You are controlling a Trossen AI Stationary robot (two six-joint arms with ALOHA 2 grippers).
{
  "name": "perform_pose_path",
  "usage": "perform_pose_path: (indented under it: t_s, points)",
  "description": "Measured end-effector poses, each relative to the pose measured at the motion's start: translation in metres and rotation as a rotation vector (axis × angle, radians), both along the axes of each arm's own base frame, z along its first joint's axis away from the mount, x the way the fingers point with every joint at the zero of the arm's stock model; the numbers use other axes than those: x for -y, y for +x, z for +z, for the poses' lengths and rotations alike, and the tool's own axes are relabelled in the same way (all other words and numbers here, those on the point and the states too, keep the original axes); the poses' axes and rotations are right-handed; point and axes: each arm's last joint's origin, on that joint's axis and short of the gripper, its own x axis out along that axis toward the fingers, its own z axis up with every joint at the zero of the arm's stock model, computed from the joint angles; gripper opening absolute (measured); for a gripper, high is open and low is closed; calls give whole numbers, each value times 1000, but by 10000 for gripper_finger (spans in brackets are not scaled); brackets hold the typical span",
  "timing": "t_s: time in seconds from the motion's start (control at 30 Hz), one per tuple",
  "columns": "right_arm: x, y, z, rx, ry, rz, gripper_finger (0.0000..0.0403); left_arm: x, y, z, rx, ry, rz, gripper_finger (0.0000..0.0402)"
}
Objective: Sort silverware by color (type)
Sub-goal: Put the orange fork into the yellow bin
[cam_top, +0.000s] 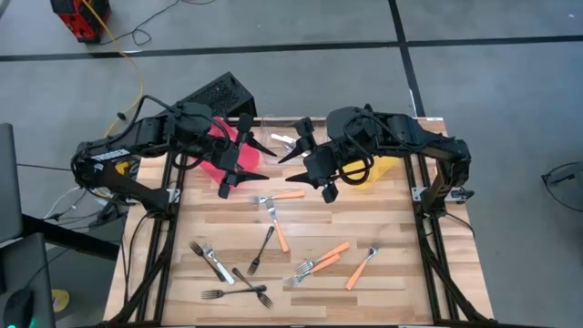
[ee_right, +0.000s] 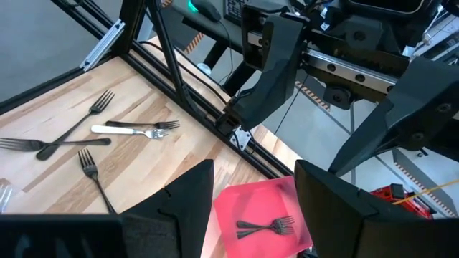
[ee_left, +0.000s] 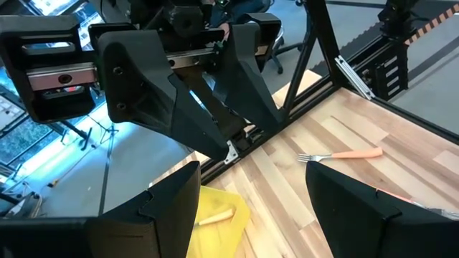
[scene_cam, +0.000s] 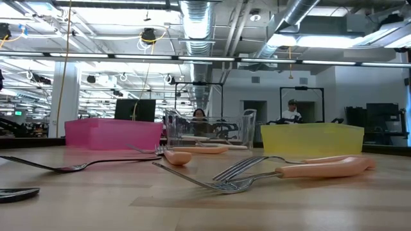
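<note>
Wooden tabletop (cam_top: 392, 282) carries the loose forks, and grey floor lies around it. I count five forks with orange handles (cam_top: 323, 261), four dark forks (cam_top: 262, 250) and one plain silver fork (cam_top: 210, 261), all scattered over the near half.

Three bins stand in a row at the far edge. Inside the red bin (ee_right: 262, 208) lie dark forks, at least two. The yellow bin (ee_left: 221, 209) holds one orange handle that I can see. The clear bin (scene_cam: 207, 130) contains at least one white-handled utensil.

Both arms hang above the bins. Left gripper (cam_top: 239, 164) has its jaws partly open and empty; right gripper (cam_top: 311, 155) also stands open, holding nothing.
</note>
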Motion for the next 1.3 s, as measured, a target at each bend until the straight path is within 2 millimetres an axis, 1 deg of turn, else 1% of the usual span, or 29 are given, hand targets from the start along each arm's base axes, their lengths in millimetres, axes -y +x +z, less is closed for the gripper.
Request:
perform_pose_path:
  t_s: [0.43,0.53,0.6,0.67,0.7,0.83,0.9,0.97,1.03,1.1,1.2,1.23,1.3]
  points:
    - [0,0,1,8,0,0,219,0,0,1,9,-8,8,238]
    - [0,1,5,53,5,-3,219,-1,-1,4,32,-38,39,238]
    - [1,-5,13,84,9,-9,219,-1,-6,10,67,-80,63,238]
    - [2,-18,29,153,10,-33,219,-2,-14,22,139,-115,124,238]
    - [3,-28,37,191,5,-55,219,-1,-20,31,178,-120,159,238]
    - [10,-82,70,312,17,-185,219,-2,-58,71,355,-154,342,238]
    - [14,-110,78,324,57,-254,219,-2,-80,86,420,-178,426,238]
    - [19,-134,81,301,111,-305,219,-2,-98,89,417,-184,469,238]
    - [22,-156,76,215,178,-366,219,-2,-114,83,346,-181,489,238]
    - [24,-176,69,120,263,-430,219,-1,-129,75,264,-224,481,238]
    - [26,-195,51,-78,374,-544,219,1,-145,57,106,-350,482,238]
    - [26,-198,44,-145,402,-594,219,1,-147,49,61,-398,495,237]
    - [22,-189,34,-189,471,-649,219,3,-149,29,-19,-483,523,236]
